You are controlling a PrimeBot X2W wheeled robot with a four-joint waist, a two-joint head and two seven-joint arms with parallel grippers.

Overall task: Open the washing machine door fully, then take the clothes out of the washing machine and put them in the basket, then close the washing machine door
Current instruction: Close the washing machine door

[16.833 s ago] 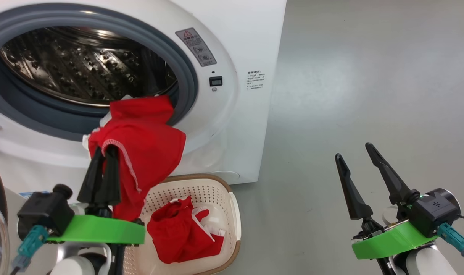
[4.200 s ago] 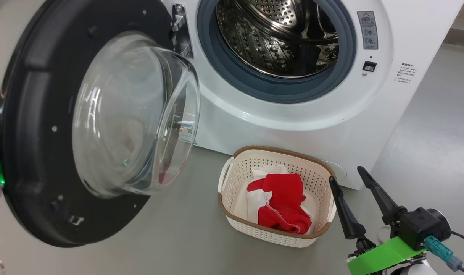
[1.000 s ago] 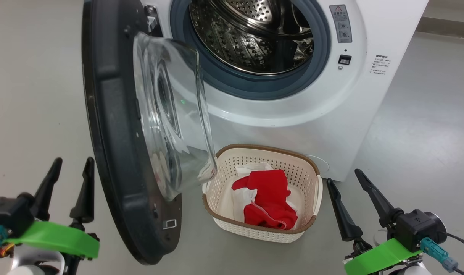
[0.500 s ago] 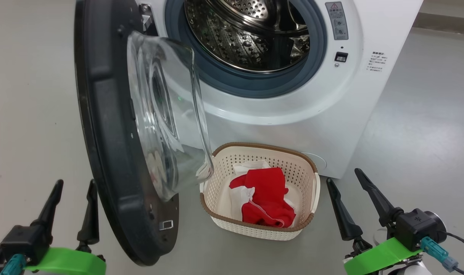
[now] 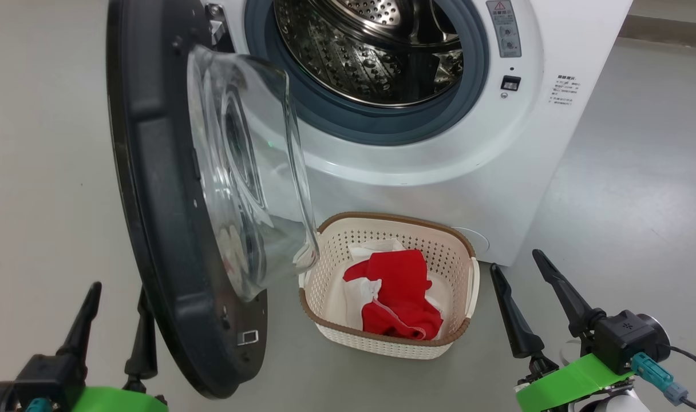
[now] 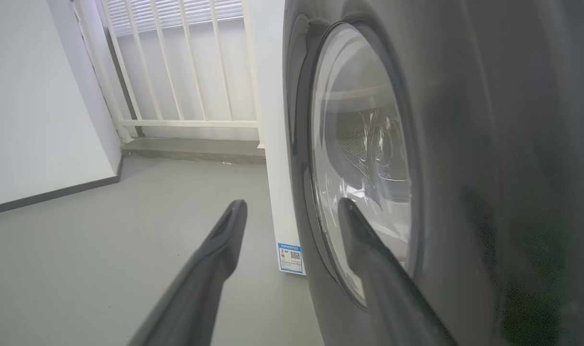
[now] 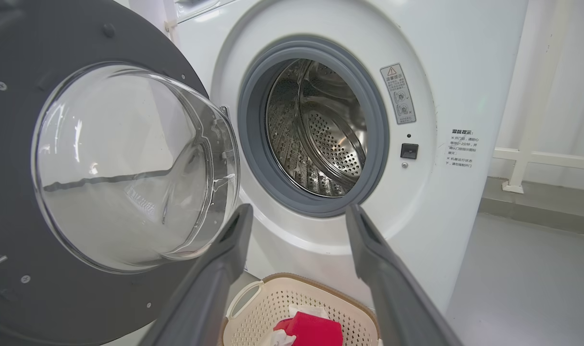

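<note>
The washing machine door (image 5: 153, 200) stood swung out at the left of the washing machine (image 5: 439, 171), its black rim nearly edge-on to the head camera and its glass bowl window (image 5: 245, 171) bulging to the right, toward the opening. Behind it, the grey rubber ring (image 5: 382, 123) framed a perforated steel drum (image 5: 371, 51) in which no garment could be seen. The red and white clothes (image 5: 402, 297) lay heaped in the basket (image 5: 382, 343), which sat on the grey floor (image 5: 611, 200) just in front of the machine, below the opening and close beside the door's lower edge. At the near left, the left end effector (image 5: 119, 297) had its two dark fingers parted and gripped nothing; its right finger stood just beside the door's outer face, though contact could not be judged. At the near right, the right end effector (image 5: 514, 260) was likewise spread wide and empty, its fingers pointing toward the machine, near the basket's right side but apart from it.
</note>
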